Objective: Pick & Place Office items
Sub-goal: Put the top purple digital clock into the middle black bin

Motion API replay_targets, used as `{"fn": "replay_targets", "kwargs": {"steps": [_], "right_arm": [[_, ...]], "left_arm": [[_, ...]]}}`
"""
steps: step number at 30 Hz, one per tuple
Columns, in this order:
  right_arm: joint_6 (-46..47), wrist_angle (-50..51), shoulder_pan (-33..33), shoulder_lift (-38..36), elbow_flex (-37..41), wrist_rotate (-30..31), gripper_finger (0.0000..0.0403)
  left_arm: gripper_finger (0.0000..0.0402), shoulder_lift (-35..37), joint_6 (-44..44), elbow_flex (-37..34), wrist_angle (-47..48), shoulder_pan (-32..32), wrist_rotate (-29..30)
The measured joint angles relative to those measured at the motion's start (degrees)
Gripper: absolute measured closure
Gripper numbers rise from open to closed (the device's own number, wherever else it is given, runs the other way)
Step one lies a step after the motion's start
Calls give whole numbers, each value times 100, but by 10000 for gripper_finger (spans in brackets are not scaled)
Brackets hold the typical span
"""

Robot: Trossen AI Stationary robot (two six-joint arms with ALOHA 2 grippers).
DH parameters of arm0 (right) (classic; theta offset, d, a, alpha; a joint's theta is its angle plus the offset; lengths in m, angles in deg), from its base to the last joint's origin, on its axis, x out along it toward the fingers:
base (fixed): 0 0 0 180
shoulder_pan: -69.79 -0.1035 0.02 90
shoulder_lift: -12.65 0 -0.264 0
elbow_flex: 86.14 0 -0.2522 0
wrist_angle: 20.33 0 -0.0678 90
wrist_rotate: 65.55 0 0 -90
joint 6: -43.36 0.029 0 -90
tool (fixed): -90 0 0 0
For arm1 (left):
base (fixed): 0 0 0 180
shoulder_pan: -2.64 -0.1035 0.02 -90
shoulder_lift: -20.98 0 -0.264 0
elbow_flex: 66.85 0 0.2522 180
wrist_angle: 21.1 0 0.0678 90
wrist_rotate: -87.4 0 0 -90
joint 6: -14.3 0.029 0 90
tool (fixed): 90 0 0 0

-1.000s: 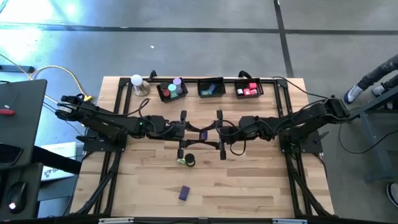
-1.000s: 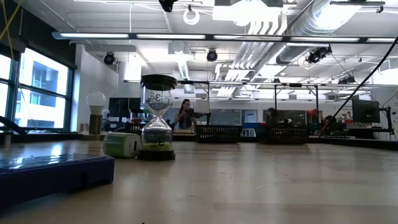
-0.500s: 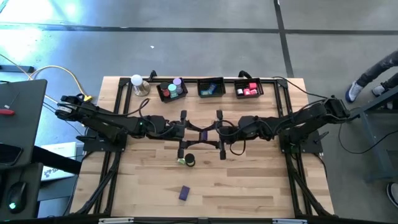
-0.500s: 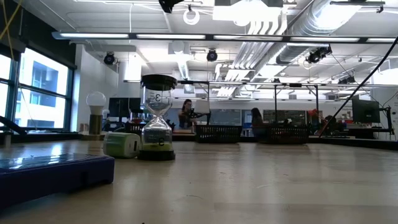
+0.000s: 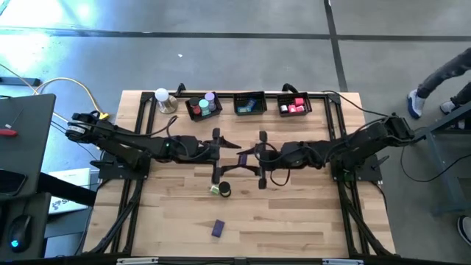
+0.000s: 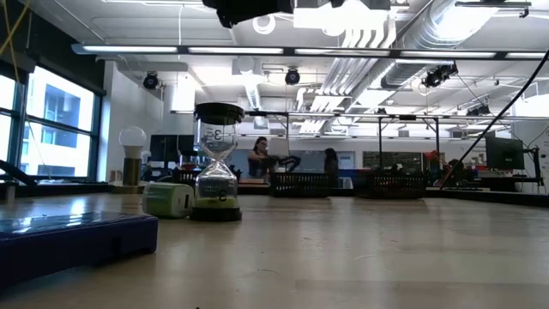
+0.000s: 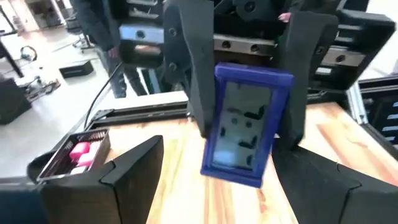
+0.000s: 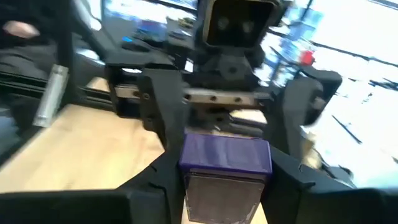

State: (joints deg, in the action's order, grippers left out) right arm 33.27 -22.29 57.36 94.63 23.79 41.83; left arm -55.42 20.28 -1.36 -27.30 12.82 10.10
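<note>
Left tool [image 5: 227, 154] has spread its fingers since a second ago and let go of the purple block [image 5: 242, 157]; now open, fingers clear of it on both sides. Right tool [image 5: 249, 157] clamps the block between its fingers, mid-surface, lifted off the wood. Both arms meet nose to nose at the centre, as before.

Left wrist view: block [image 7: 245, 124] upright, held by the right tool's fingers [image 7: 197, 74], own fingers apart. Right wrist view: block [image 8: 225, 168] sits between its own fingers.

Other items unchanged:
- small black-ended hourglass [image 5: 224, 190] with a pale green bit beside it, nearer the front edge than the tools
- second purple block [image 5: 218, 228] close to the front edge, left of centre
- three black trays [image 5: 249, 104] along the back edge, holding lilac/teal, blue and pink pieces
- white ball lamp [image 5: 163, 98] at the back left
</note>
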Motion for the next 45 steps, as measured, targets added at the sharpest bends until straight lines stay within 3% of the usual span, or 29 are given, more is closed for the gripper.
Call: {"fn": "replay_targets", "kwargs": {"steps": [5,13,17,22,26,33,39,45], "right_arm": [[259,336,-10,7,22,692,260],[745,1068,124,9,17,1865,260],[1118,1447,257,9,17,2073,260],[1918,1838,574,9,15,1985,260],[2519,2104,1039,9,13,1231,260],[2817,2619,1942,9,-298,360,260],[2833,3341,2755,5,-947,33,260],[2855,3789,3402,473,-1482,-201,260]], "left_arm": [[107,17,-135,7,189,9,-2],[106,17,-1040,7,695,34,-141],[106,15,-1606,4,1140,61,-83],[106,15,-2039,4,1785,144,-81],[106,14,-2273,4,2352,235,-79],[106,9,-2363,4,2696,399,-63],[106,9,-2343,4,2688,442,-64],[106,9,-2341,4,2702,437,-64]]}}
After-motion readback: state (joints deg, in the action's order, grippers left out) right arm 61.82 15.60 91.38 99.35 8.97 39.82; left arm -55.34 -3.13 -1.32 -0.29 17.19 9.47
